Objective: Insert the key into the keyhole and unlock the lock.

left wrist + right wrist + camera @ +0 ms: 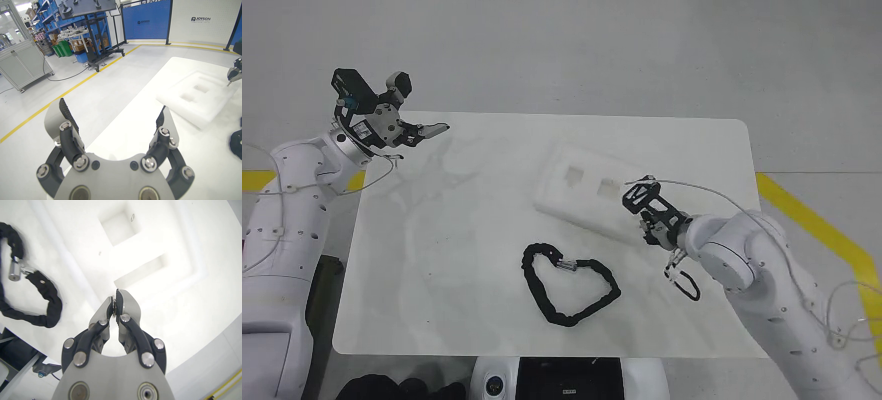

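— Where's the rig parked today?

— Industrial lab / warehouse-type hall, going by my feeds. Blue storage racks (pixel 45 19) w/ boxes & crates, green bins (pixel 61 48), grey floor w/ yellow lane tape (pixel 79 83).

— Anything lab-ish?

— Yep: big screen (pixel 85 7) on a wheeled stand, alu-frame enclosure (pixel 17 55) w/ clear panels, blue pegboard partitions (pixel 149 20) fencing the cell. I'm working at a plain white table (pixel 442 260).

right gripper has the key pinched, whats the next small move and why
Probably swing the right gripper off the foam tray toward the silver lock cylinder: the key is clamped in it, and the cylinder lies apart on the table, on the black chain.
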